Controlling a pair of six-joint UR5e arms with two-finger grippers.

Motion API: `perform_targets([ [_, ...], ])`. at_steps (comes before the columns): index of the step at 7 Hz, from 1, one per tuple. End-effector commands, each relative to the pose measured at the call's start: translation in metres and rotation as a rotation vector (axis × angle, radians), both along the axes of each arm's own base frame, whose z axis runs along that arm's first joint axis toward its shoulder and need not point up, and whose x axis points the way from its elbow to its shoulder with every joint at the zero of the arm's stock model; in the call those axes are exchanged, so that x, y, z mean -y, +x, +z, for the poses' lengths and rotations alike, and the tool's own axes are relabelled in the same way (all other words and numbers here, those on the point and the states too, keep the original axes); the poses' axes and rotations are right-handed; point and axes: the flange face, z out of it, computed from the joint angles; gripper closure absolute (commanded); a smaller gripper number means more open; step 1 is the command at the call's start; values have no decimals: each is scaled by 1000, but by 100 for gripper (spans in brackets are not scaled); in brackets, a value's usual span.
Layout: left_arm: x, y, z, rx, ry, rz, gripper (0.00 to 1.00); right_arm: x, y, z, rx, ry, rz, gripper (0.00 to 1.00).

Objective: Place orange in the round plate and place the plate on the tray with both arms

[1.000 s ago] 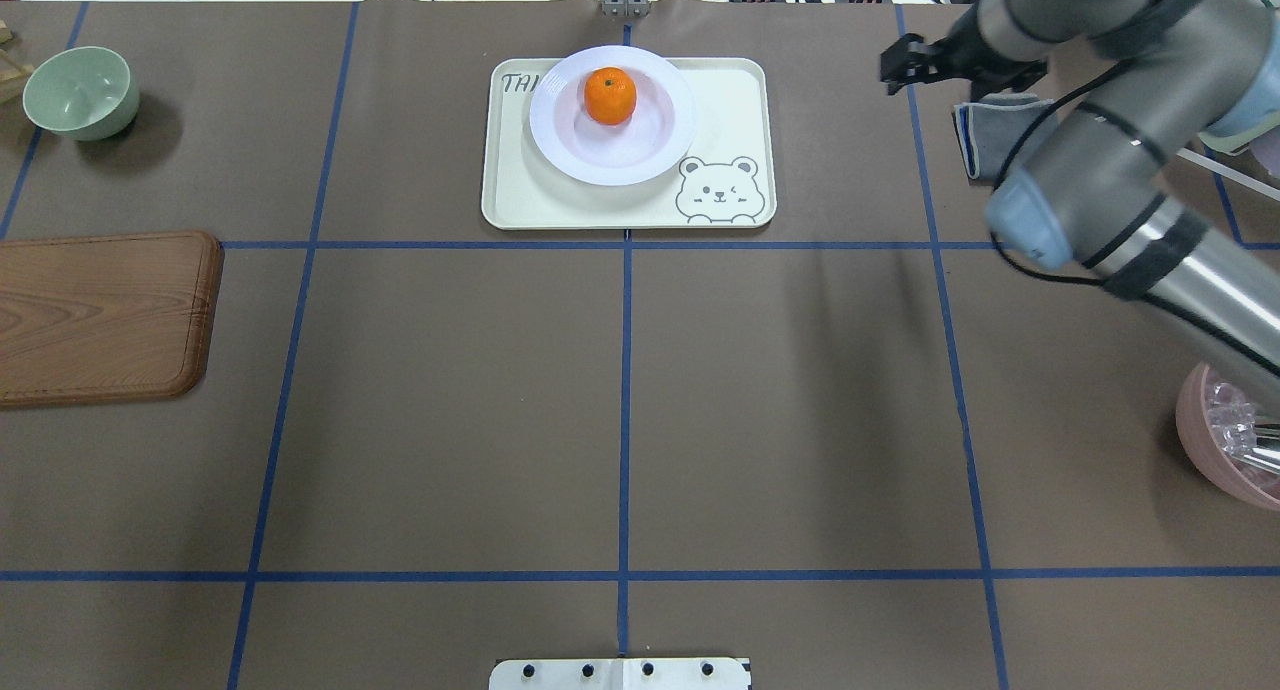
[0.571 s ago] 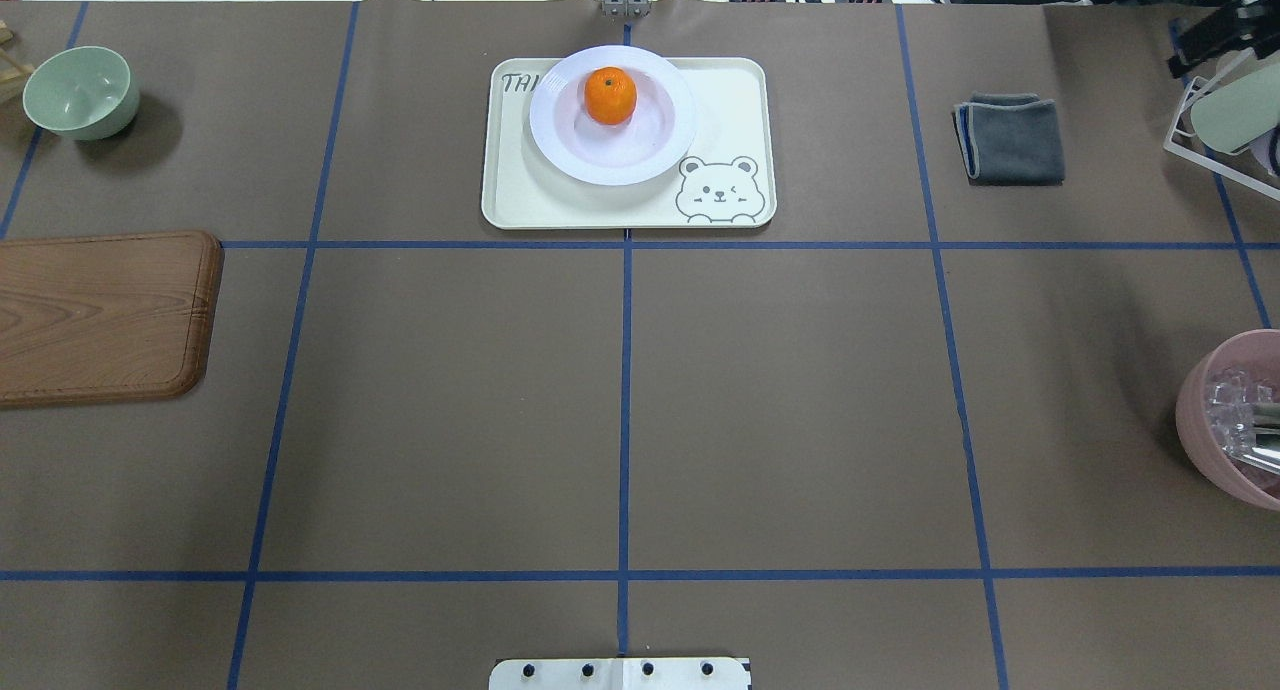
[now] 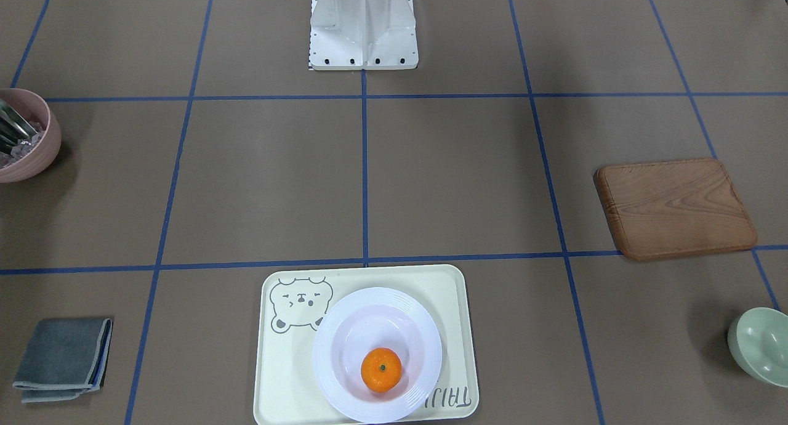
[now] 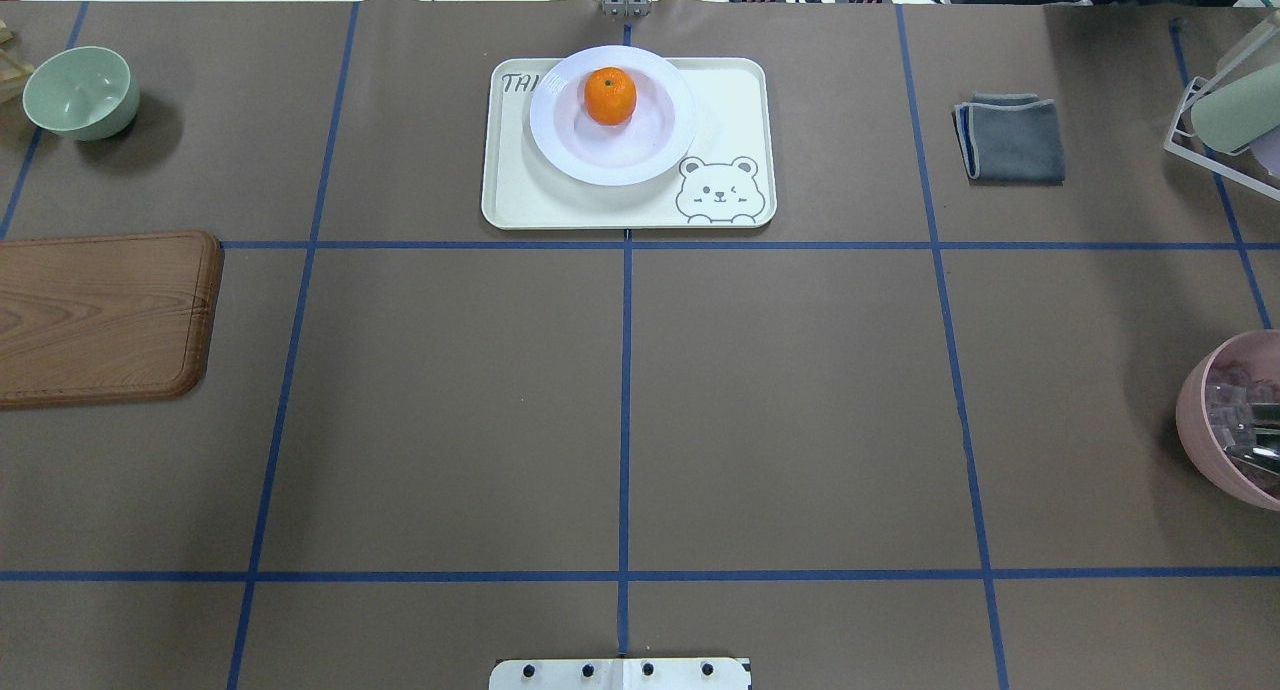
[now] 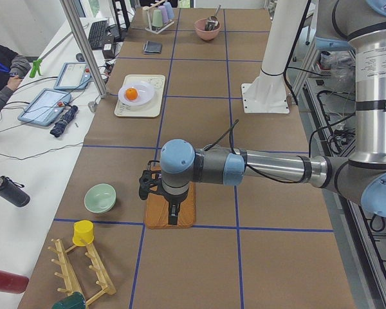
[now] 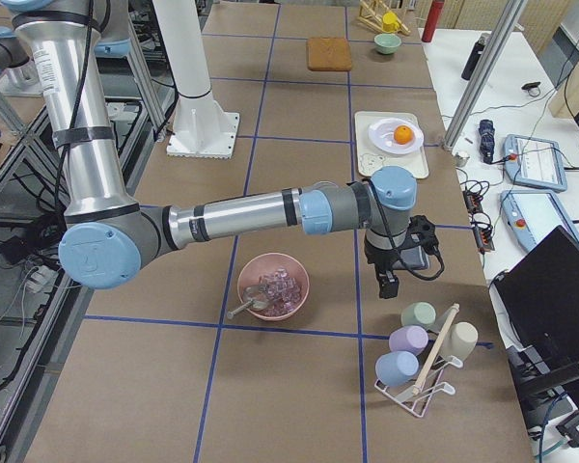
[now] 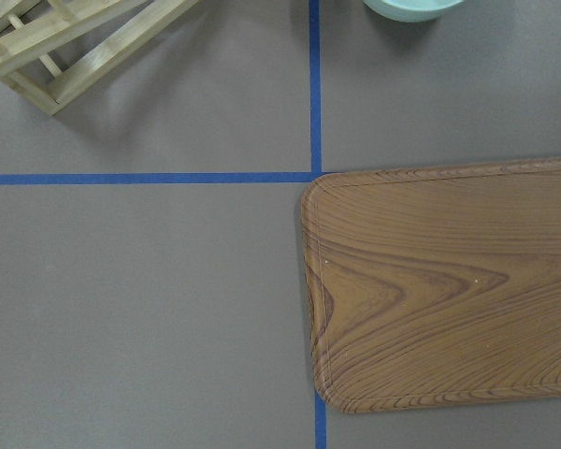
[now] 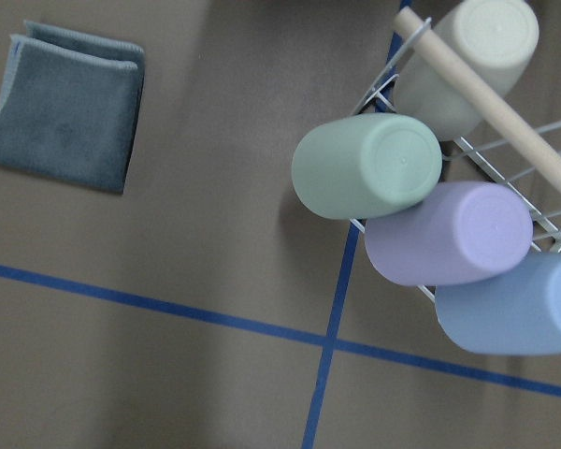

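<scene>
The orange [image 4: 610,95] sits in the sunken centre of the round plate [image 4: 560,148]. The plate rests on the tray [image 4: 600,212], over its lettered end and away from the bear drawing. The front-facing view shows the same stack: orange [image 3: 381,369], plate [image 3: 335,376], tray [image 3: 271,376]. Neither arm is near it. My left gripper [image 5: 173,217] hangs over the wooden board, seen only in the exterior left view. My right gripper [image 6: 387,283] hangs near the grey cloth and cup rack, seen only in the exterior right view. Both are open.
A wooden board [image 4: 100,315] and a pale green bowl [image 4: 80,92] lie at the table's left. A folded grey cloth [image 4: 1012,138], a wire rack of cups [image 4: 1225,120] and a pink bowl [image 4: 1230,420] are at the right. A person's arm [image 5: 3,77] shows beside the table.
My right arm, which reached in over the grey cloth a second ago, has drawn back out of the overhead view to the right. Orange, plate and tray have not moved.
</scene>
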Motion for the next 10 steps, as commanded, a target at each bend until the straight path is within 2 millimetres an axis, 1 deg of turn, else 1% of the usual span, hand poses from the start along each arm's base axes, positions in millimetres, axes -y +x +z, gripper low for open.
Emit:
perform_targets([
  [1, -7, -4, 8, -13, -24, -10, 2, -39, 2, 21, -13, -66, -23, 0],
  [2, -31, -3, 32, -3, -67, -7, 2, -44, 2, 30, -11, -44, -18, 0],
  [5, -30, -3, 26, 6, -41, -5, 2, -45, 1, 36, -7, -37, -16, 0],
  [10, -32, -4, 28, 26, -45, -6, 2, -48, -1, 40, -3, -44, -20, 0],
])
